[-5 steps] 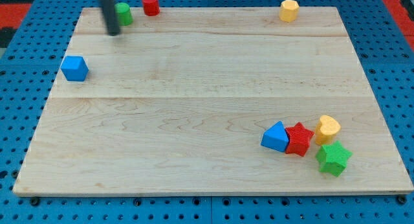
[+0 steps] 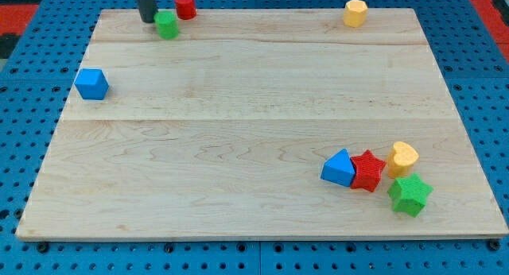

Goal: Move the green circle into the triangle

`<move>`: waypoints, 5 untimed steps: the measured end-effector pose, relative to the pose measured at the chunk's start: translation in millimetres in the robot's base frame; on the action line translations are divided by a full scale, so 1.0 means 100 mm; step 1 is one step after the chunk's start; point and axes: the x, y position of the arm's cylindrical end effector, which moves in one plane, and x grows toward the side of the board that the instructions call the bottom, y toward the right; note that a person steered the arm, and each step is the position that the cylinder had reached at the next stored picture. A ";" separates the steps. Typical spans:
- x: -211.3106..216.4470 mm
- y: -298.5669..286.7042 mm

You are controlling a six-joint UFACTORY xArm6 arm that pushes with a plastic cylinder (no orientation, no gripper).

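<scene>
Wooden desk (image 2: 238, 148) is sitting on blue pegboard, and I am working with no pincer, only a rod. My tip (image 2: 148, 19) is resting just beside the green circle (image 2: 166, 25), on its upper left, so a push would send it down and right. Next to it the red cylinder (image 2: 185, 5) is standing. Well apart, near the view's bottom right, the blue triangle (image 2: 339, 168) is touching a red star (image 2: 367, 171).

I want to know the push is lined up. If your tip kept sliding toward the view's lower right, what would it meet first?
My tip sits just upper left of the green circle, seemingly touching it, so it meets that first. Beyond lies bare board toward the blue triangle.
</scene>
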 end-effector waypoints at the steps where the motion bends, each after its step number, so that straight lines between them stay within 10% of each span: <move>1: 0.11 0.68; 5: 1.18 0.89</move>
